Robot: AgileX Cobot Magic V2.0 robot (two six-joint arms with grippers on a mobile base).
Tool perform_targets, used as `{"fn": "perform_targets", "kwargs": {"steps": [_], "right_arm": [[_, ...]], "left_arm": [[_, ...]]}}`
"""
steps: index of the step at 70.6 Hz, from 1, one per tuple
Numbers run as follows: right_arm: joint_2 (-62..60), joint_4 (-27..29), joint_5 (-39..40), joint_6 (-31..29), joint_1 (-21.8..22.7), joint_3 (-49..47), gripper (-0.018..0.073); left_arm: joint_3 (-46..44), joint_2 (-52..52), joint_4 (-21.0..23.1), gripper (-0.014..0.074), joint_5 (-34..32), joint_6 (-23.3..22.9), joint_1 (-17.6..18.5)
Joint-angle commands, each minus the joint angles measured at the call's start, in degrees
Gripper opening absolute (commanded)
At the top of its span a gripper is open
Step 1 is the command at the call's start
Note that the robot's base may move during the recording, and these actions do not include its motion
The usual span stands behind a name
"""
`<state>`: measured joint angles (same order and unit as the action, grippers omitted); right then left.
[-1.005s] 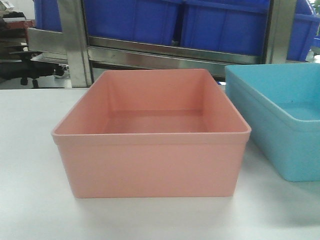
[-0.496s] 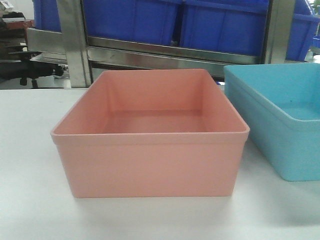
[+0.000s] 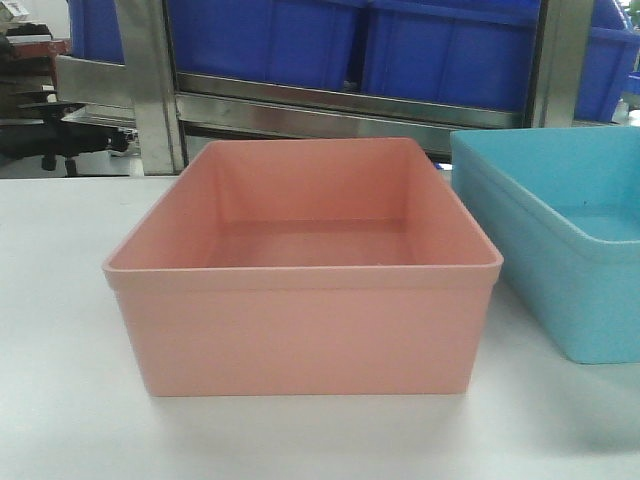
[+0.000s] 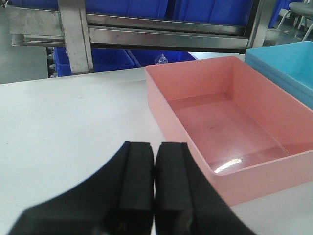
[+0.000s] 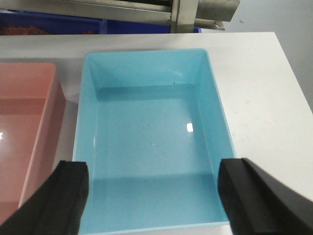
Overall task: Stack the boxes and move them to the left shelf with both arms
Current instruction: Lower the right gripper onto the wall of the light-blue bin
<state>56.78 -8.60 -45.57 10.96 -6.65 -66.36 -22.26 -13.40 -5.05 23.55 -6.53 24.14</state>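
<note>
- Your left gripper [image 4: 154, 161] is closed, its two black pads pressed together with nothing between them. It hangs over bare table [image 4: 73, 112], and the pink box [image 4: 230, 122] lies ahead and to its right, apart from it.
- Your right gripper [image 5: 153, 188] is spread wide and grips nothing. Its fingers [image 5: 68, 188] are up in the air, well clear of the walls of the blue box [image 5: 151, 132]. They do not touch the rim.
- The pink box stands upright and empty near the middle of the table. The blue box is just beside it on the right, with a narrow gap between them, nearer the table's right edge.
- Beyond the table's far edge stands a steel rack [image 3: 340, 110] with dark blue bins [image 3: 270, 40] on it.
- The front view cuts off the blue box's right side. The right wrist view cuts off most of the pink box. Both grippers' bases run out of frame.
</note>
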Motion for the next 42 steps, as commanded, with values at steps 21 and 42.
{"fn": "perform_targets", "kwargs": {"steps": [21, 42], "right_arm": [[11.27, 3.07, -7.56, -14.8, 17.63, -10.91, 0.0545], [27.44, 28.36, -8.39, -42.66, 30.02, -10.91, 0.0519]], "left_arm": [[-1.57, -0.45, 0.14, -0.0006, -5.21, -0.07, 0.37], [-1.57, -0.45, 0.04, -0.0006, -5.45, -0.07, 0.37]]}}
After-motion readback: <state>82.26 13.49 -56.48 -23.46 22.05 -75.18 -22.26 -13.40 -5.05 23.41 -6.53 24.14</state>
